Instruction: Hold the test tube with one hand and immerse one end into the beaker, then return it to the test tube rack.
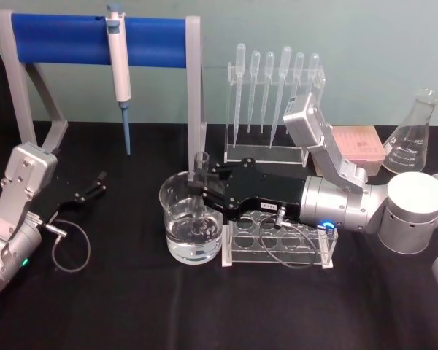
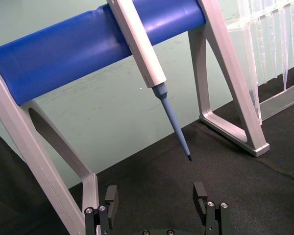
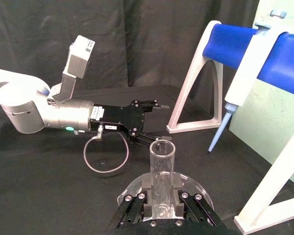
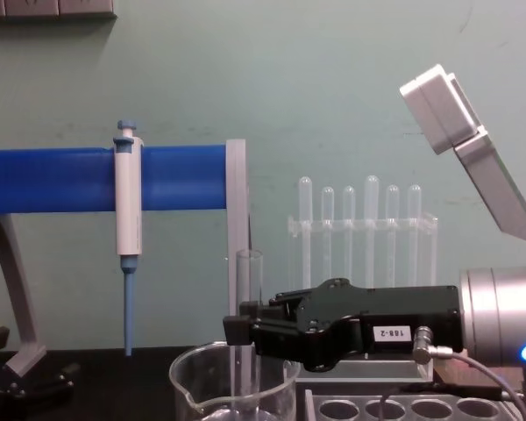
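The test tube (image 1: 201, 171) stands upright with its lower part inside the beaker (image 1: 177, 219), which holds clear water. My right gripper (image 1: 201, 191) reaches in from the right and is shut on the test tube's middle, just above the beaker's rim. The chest view shows the test tube (image 4: 248, 281) rising above the right gripper (image 4: 244, 331) and passing down into the beaker (image 4: 193, 386). In the right wrist view the test tube (image 3: 161, 169) sits between the black fingers (image 3: 144, 208), with the beaker rim (image 3: 198, 188) below. My left gripper (image 1: 95, 186) rests open on the black cloth at far left, apart from both.
A clear tube rack (image 1: 277, 244) lies under my right wrist, beside the beaker. Behind stand a rack of plastic pipettes (image 1: 274, 95), a blue-bar stand (image 1: 66, 40) with a white-and-blue pipettor (image 1: 118, 65), a pink box (image 1: 358, 146) and a conical flask (image 1: 412, 135).
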Controlling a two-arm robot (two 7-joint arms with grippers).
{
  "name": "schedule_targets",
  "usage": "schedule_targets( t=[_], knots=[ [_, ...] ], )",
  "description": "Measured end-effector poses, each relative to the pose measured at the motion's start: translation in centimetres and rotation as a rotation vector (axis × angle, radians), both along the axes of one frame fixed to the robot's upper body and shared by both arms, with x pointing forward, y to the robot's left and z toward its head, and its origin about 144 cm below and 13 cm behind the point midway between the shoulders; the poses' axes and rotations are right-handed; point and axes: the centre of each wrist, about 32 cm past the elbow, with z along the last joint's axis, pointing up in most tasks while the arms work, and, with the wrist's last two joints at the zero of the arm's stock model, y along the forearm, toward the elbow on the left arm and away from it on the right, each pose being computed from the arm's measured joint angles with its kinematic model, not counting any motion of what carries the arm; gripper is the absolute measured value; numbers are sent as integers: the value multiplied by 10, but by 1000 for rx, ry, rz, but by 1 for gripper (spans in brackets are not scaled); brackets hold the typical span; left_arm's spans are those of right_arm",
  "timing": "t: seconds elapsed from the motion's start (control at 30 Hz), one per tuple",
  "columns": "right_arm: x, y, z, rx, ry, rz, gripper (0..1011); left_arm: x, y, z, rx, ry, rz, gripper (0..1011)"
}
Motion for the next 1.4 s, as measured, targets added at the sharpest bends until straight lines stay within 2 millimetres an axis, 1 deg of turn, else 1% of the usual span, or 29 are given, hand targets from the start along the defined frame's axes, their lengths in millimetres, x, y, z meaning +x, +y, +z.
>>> schedule_targets(
  t=[0.6,1.4],
  knots=[
    [0,2,-11,-4,18,-2,235,0,0,0,0,0,0,1000],
    [0,2,-9,-3,15,-1,236,0,0,0,0,0,0,1000]
  ],
)
